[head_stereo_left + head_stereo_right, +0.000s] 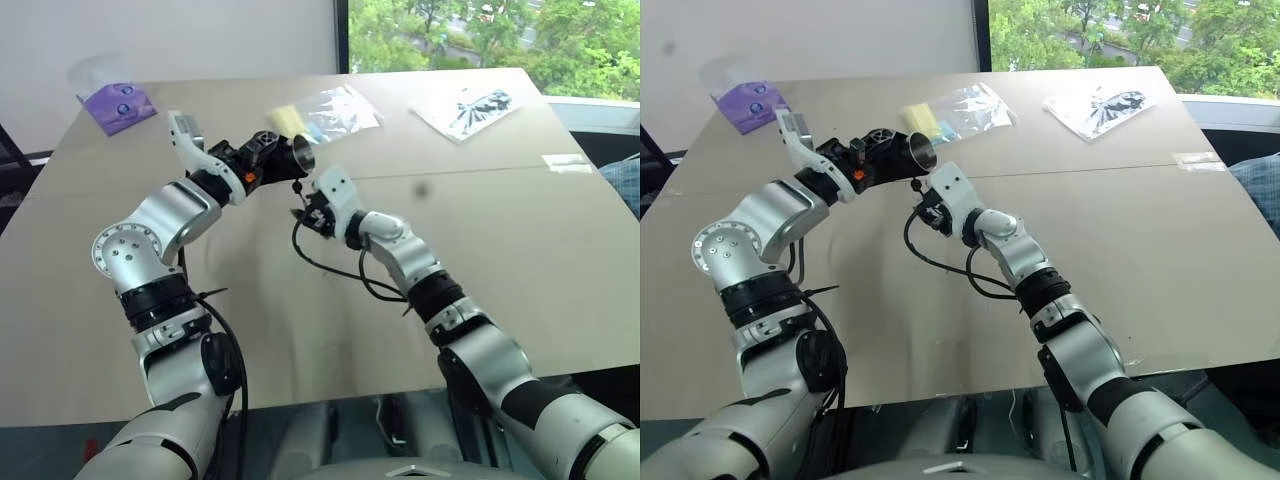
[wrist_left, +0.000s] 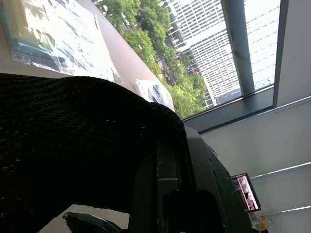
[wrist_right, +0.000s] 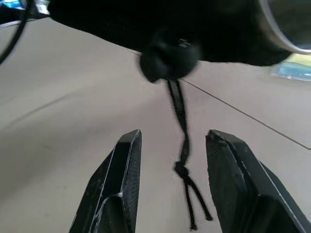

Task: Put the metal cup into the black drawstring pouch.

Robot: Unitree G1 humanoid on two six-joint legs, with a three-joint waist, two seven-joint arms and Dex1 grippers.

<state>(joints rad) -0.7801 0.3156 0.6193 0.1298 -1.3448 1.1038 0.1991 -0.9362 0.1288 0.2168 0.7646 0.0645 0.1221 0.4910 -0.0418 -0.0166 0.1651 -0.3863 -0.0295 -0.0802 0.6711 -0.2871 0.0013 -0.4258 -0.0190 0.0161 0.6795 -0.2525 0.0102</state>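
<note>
Unlabelled pouch [image 1: 262,152], plain cup [image 1: 300,153]

Wide pale-brown wooden table [image 1: 500,270] with a seam running across its top, purple packet [image 1: 118,105] at far left corner, clear plastic bag with yellow contents [image 1: 325,112] far centre, clear bag with dark print [image 1: 466,108] far right

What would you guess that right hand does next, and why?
Probably it closes on the cord and pulls. The left gripper holds the black drawstring pouch above the table with the metal cup already sitting in its mouth. The knotted cord hangs between the right gripper's open fingers, not yet gripped. Pulling it should draw the pouch shut.
</note>
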